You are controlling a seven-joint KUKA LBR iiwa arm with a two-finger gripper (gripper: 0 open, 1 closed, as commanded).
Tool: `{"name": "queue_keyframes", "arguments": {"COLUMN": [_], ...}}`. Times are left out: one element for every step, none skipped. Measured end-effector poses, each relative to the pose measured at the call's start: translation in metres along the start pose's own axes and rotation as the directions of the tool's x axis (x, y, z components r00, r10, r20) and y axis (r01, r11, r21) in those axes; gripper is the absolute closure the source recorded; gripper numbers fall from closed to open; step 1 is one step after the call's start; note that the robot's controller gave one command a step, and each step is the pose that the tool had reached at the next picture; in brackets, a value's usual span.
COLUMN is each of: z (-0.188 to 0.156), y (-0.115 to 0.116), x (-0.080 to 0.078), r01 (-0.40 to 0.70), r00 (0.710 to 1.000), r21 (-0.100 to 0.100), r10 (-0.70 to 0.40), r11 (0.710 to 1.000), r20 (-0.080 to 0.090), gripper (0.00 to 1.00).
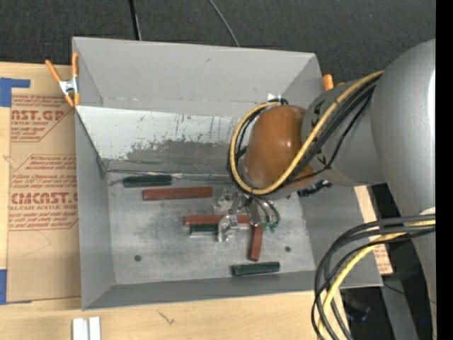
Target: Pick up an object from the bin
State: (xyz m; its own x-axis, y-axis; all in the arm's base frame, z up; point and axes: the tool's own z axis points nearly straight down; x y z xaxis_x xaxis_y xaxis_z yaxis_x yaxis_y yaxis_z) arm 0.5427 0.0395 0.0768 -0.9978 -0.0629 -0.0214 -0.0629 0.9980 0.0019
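Note:
My gripper (227, 220) is low in the middle of the bin floor, open. One metal fingertip (224, 205) stands behind and the other in front of the right part of a red-brown bar (205, 220). A thin dark green stick (204, 229) lies along that bar's near side. Just right of the gripper a short red-brown bar (255, 244) lies on end toward the front. The bar's right end is hidden under the gripper.
A longer red-brown bar (177, 193) and a dark green stick (147, 180) lie by the back-left slope. Another dark green stick (255, 268) rests at the front right wall. The orange wrist cover and looping cables hang over the bin's right side.

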Motion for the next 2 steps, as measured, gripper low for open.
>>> {"name": "queue_keyframes", "arguments": {"z": [-0.004,-0.093], "y": [0.000,0.032], "x": [0.002,-0.051], "r01": [0.009,0.455], "r00": [1.000,0.891], "r21": [0.000,-0.009], "r10": [-0.009,-0.455], "r11": [1.000,0.891], "r20": [-0.008,-0.017], "gripper": [1.00,1.00]}}
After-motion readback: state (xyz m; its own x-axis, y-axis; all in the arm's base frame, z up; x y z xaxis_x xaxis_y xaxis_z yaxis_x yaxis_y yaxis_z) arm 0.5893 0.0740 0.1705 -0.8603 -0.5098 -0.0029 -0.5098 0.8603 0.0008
